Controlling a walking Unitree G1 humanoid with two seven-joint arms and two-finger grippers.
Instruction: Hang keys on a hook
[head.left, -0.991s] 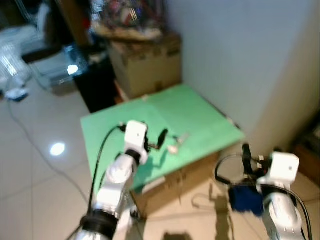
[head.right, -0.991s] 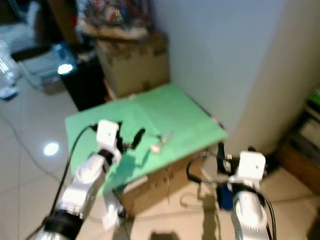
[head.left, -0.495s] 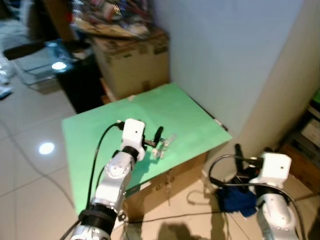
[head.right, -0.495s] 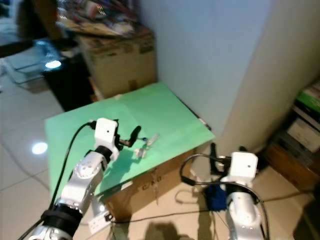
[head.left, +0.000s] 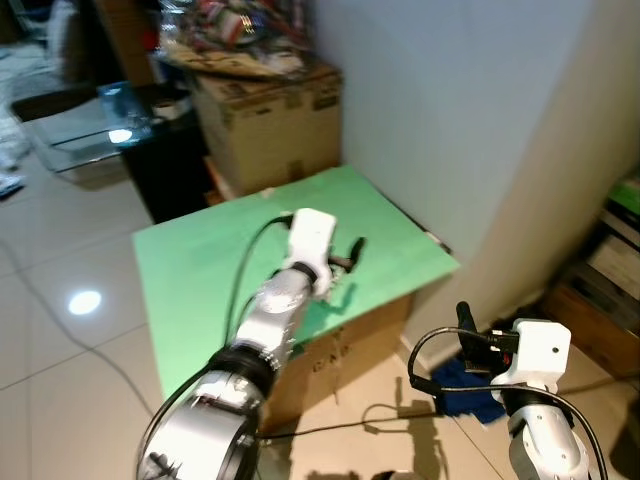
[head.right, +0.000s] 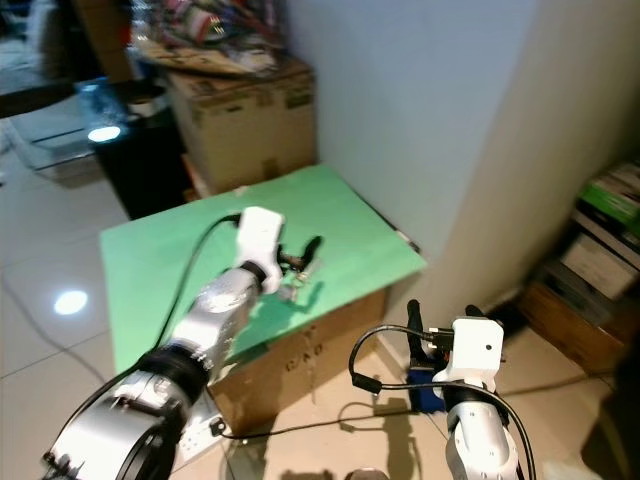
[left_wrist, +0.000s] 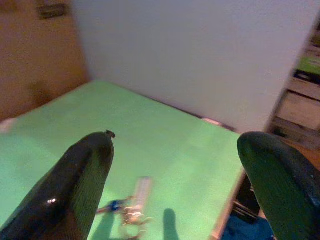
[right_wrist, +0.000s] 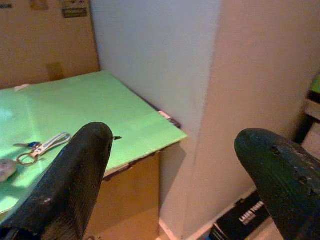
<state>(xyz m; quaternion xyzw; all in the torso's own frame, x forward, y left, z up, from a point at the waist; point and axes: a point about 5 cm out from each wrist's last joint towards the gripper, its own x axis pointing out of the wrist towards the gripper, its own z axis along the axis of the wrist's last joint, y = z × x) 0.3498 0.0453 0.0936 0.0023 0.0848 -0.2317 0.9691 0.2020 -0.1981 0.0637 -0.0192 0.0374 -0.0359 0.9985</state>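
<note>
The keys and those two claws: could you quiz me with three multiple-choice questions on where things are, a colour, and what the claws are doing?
1. Where do the keys lie?
A. On the floor
B. On the green board
C. On a hook

2. What colour is the cloth on the floor?
A. Blue
B. Red
C. Yellow

3. How are the left gripper fingers?
A. Shut on the keys
B. Shut, holding nothing
C. Open above the keys

Answers: 1 B, they rest on the green surface; 2 A, it lies blue beside the right gripper; 3 C, both fingers stand wide apart.
</note>
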